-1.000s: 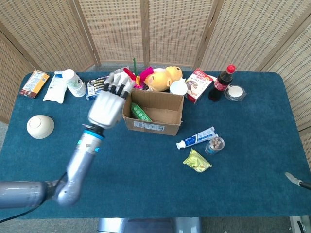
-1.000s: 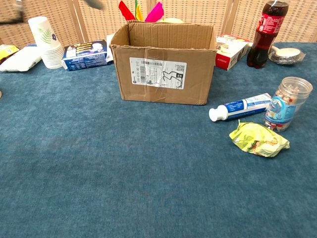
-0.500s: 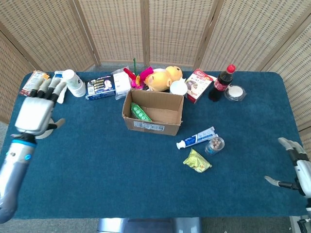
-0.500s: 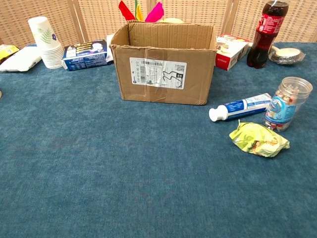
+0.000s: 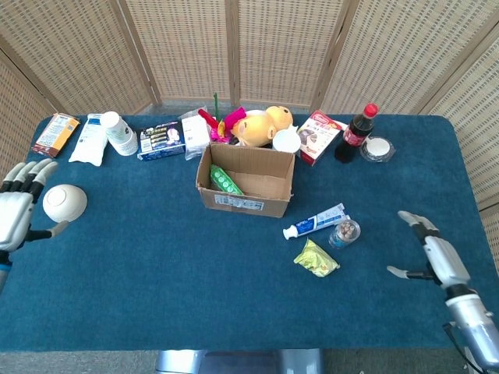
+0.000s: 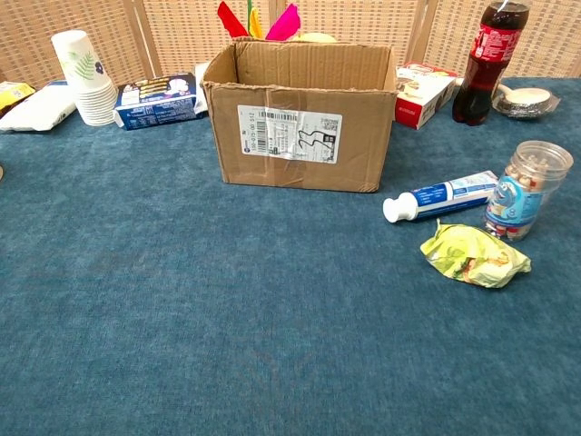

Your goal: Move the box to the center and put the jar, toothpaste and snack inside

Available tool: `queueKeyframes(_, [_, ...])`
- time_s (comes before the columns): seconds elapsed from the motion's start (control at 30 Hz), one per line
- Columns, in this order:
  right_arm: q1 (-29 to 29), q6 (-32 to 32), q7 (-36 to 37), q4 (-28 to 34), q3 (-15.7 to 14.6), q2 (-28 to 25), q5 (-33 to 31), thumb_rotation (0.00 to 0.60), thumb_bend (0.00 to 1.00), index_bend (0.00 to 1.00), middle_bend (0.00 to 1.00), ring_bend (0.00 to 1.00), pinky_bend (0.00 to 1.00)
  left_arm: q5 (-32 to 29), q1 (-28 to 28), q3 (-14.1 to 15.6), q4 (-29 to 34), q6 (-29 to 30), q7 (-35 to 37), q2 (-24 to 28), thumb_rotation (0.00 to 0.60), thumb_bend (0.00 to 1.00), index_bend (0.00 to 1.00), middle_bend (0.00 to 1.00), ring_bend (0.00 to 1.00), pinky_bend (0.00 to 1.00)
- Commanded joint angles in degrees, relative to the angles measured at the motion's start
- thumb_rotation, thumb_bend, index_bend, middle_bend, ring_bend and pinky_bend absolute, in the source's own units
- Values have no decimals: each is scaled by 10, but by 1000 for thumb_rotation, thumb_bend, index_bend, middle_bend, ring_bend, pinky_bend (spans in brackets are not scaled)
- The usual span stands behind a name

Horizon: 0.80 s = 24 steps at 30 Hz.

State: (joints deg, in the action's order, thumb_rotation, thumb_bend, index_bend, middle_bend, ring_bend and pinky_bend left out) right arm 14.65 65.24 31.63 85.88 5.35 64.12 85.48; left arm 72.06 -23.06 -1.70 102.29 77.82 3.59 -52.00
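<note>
One box [image 5: 248,181] stands open near the middle of the table [image 5: 156,265], a little toward the far edge, and inside it you can see one green packet [image 5: 224,181] lying against the left wall. Its three task things are all outside, on the cloth to the right of the box and nearer to you: one toothpaste [image 5: 315,221], lying flat with the white cap pointing left; one jar [image 5: 344,233], upright, just beside the tube's right end, with small pieces inside; and one snack [image 5: 316,259], a crumpled yellow-green bag, near the jar and closer to the front edge.

Your left hand [image 5: 15,206] is at the left edge, fingers spread apart and holding nothing, with one white bowl [image 5: 64,202] just beside it. Your right hand [image 5: 430,248] is near the front right corner, fingers extended and apart, also with nothing in it.

Along the far edge you have one cola bottle [image 5: 357,130], one stack of paper cups [image 5: 118,132] and one yellow plush toy [image 5: 262,125].
</note>
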Motion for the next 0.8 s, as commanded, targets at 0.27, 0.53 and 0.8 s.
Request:
queueKeyframes(0.27, [59,-81,-12,-14,7,46,-24,600,0,0,0,0,35,73,68,9,-67,47,128,-17,600,242,0,0,0,40])
queueKeyframes(0.53, [84,-110,-30,-22,13,76,-48,600,0,0,0,0,84,97,69,4,-73,32,148,-13,600,243,0,0,0,43])
queueKeyframes(0.8, [89,-94,-60,-38,29,119,-85,600,0,42,161,157,230,108,77,-2,-81,30,163,-11,600,243,0,0,0,44])
